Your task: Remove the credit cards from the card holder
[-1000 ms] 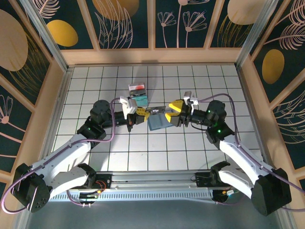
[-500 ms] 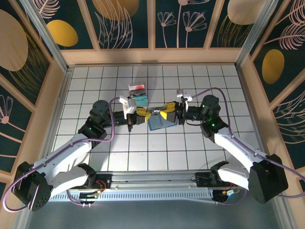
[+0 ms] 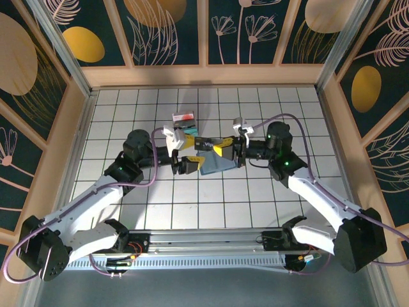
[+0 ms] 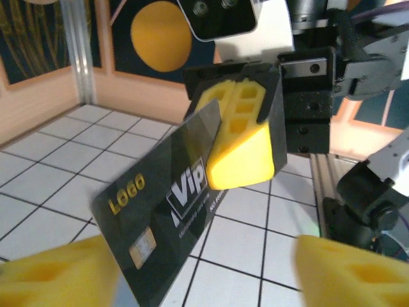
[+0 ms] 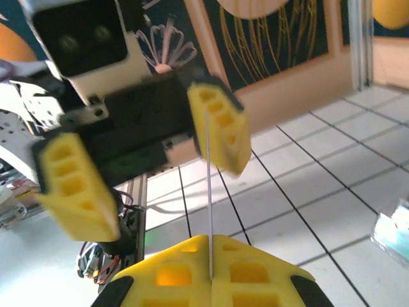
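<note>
Top view, right end effector (image 3: 219,149): you have it closed on a black credit card (image 3: 206,143), which is held clear of the bench (image 3: 128,115).
Top view, left end effector (image 3: 187,154): it faces the right one across the card with its jaws spread and carries nothing.
Top view, card holder (image 3: 216,165): slate-blue, lying on the bench just below the two end effectors. You cannot tell from here whether cards remain inside it.
Top view, clear plastic box (image 3: 185,124): it sits behind the left end effector with red and teal showing through. It is not the holder.
Left wrist view, left end effector (image 4: 204,272): its yellow fingers sit at the two lower corners, wide apart, gripping nothing.
Left wrist view, credit card (image 4: 160,204): black, with gold "LOGO", a chip and white "Vip". The right end effector (image 4: 239,137) pinches it at its upper end. The lower end hangs near your left-hand finger, and contact cannot be judged.
Right wrist view, right end effector (image 5: 211,249): the pads are pressed together with the card (image 5: 209,185) edge-on between them.
Right wrist view, left end effector (image 5: 147,157): open, standing opposite.
Progress, judged: one card is out of the holder and held by the right side alone. You have yet to set it down, and the holder needs checking for further cards.
</note>
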Tool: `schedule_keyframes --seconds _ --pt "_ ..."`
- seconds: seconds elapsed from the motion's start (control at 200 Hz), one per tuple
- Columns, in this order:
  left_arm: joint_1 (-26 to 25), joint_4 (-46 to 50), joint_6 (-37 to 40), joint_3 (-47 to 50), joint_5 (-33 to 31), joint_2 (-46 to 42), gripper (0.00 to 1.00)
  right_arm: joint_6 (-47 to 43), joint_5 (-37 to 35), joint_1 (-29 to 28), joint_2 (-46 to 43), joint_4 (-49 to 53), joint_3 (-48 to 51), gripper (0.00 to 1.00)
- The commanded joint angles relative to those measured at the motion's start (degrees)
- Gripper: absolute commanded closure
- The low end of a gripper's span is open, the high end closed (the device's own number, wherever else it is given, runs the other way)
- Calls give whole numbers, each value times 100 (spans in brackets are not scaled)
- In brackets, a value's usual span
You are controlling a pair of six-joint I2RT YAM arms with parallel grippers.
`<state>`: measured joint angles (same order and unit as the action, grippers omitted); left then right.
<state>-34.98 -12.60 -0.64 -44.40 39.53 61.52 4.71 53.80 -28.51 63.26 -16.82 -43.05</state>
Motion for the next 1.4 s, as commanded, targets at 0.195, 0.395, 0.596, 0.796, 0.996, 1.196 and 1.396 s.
schedule_keyframes --seconds 0.195,0.395,0.596,0.796,0.996,1.196,1.396 --pt "-23 1546 967 -1348 -609 346 13 -893 -531 -74 -7 1811 -563 100" --pt "-21 2583 1847 -2079 288 936 24 -1021 -365 -110 -24 2034 -650 100" --pt "-23 3708 2742 -2846 786 1583 37 -1119 -258 -152 -57 2187 -701 100" --pt "-17 4628 3360 -3443 1014 2156 53 -1138 -247 -172 -137 2200 -678 100" --pt "14 4811 3488 -3575 1022 2398 72 -1152 -254 -181 -204 2200 -643 100" --pt "20 4894 3610 -3506 983 2369 96 -1168 -290 -189 -198 2204 -647 100" --pt "18 4314 3465 -3160 655 2091 100 -1090 -608 -196 -206 2151 -628 91"
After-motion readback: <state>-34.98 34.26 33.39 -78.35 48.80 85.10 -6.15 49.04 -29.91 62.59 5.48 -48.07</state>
